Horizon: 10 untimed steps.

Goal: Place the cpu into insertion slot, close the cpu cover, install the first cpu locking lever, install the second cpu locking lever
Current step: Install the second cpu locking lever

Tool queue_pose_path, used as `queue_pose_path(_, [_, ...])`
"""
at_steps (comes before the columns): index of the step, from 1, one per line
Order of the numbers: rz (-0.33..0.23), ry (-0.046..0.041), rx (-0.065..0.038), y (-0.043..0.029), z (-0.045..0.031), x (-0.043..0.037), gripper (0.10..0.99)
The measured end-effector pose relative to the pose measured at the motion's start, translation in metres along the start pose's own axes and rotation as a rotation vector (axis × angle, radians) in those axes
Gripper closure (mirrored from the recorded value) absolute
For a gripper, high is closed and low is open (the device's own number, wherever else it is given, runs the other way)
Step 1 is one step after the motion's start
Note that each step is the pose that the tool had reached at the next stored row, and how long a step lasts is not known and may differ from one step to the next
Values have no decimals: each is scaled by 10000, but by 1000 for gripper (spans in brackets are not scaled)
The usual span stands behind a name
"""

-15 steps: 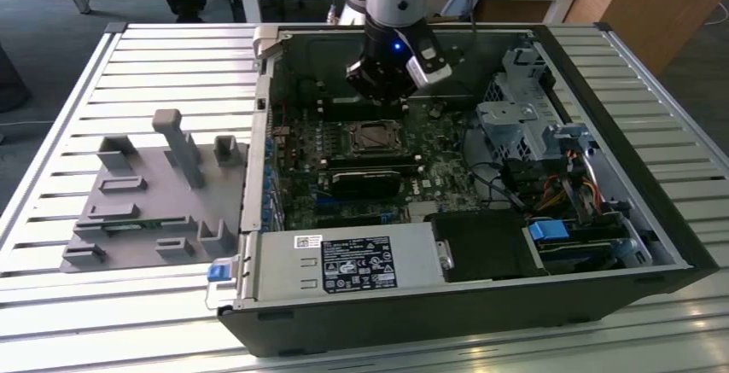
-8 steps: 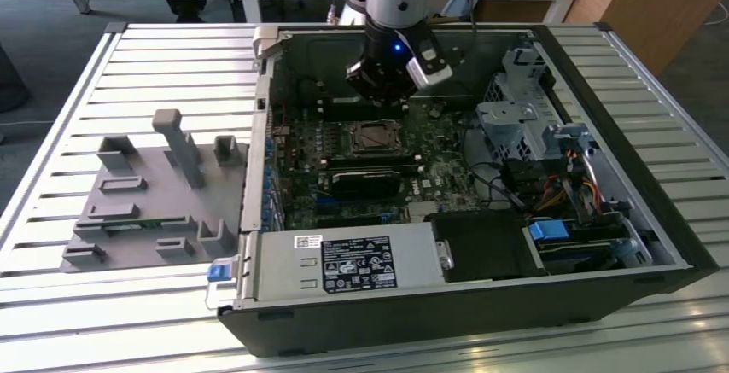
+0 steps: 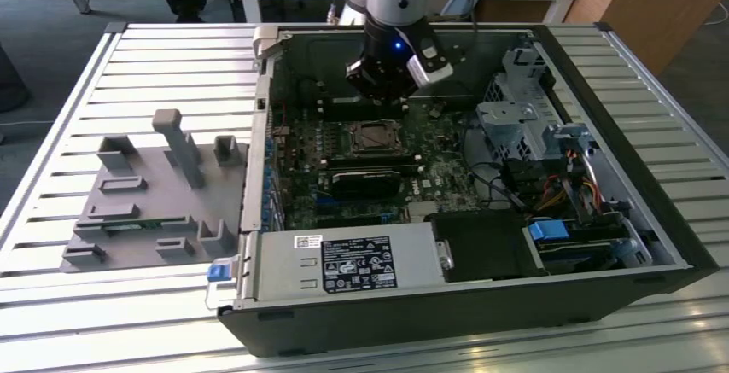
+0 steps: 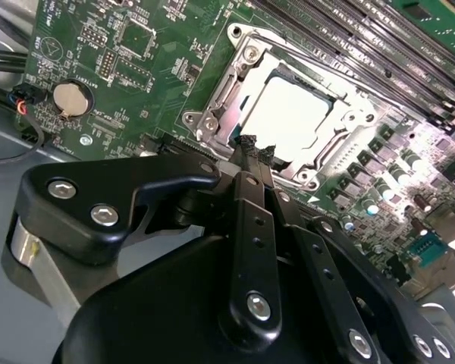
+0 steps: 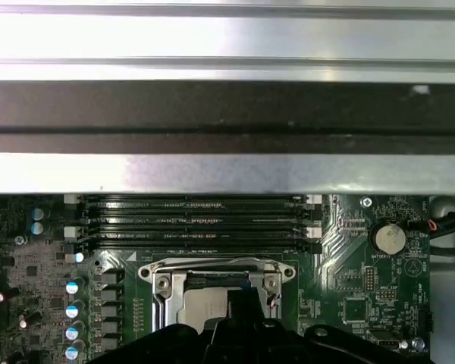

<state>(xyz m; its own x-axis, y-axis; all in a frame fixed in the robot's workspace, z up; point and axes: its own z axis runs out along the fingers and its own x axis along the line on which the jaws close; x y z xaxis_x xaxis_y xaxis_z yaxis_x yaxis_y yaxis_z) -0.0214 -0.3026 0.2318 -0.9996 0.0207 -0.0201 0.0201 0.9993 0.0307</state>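
I have the gripper [image 4: 252,145] hovering low over the slot [image 4: 288,114] inside the open PC case [image 3: 638,245] on the counter [image 3: 68,134]. Its fingertips are pinched together, holding nothing. The cpu [image 4: 292,114] sits flat in the slot and the cover [image 4: 349,114] frames it, looking closed down, so I judge I'm placed here for the levers.
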Motion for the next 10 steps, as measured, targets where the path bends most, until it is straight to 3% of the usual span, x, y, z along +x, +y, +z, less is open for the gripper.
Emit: queue_pose_path(10, [1,22,3,5,-152,-3,980])
